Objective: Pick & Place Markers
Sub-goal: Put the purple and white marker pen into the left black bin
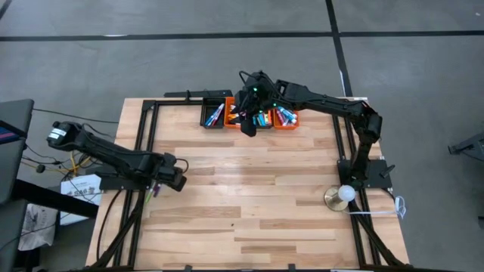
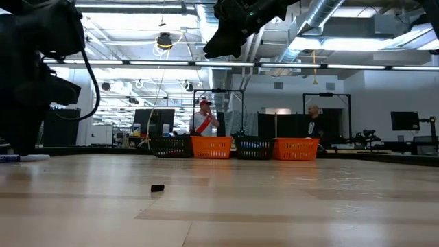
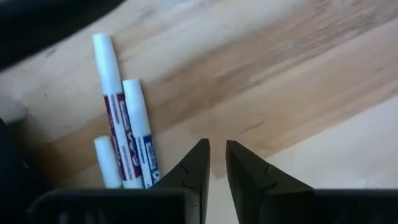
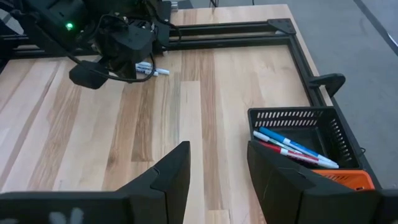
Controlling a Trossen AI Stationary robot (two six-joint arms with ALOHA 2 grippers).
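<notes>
Three white-barrelled markers (image 3: pixel 140 124) lie flat on the wooden table by its left edge, just beside my left gripper (image 3: pixel 214 158). That gripper points down over bare wood, nearly shut. The same markers (image 4: pixel 152 70) show in the right wrist view beside the left arm. More markers (image 4: pixel 292 146) lie in a black bin (image 4: pixel 329 127) at the far edge. My right gripper (image 4: pixel 217 162) hangs open and holds nothing, above the table in front of the row of bins (image 1: pixel 248 125).
Orange and black bins (image 1: pixel 286 118) stand in a row at the far edge, some holding markers. A white ball on a brass base (image 1: pixel 344 195) sits near the right arm's base. A small dark piece (image 2: pixel 158 187) lies mid-table. People stand in the room beyond.
</notes>
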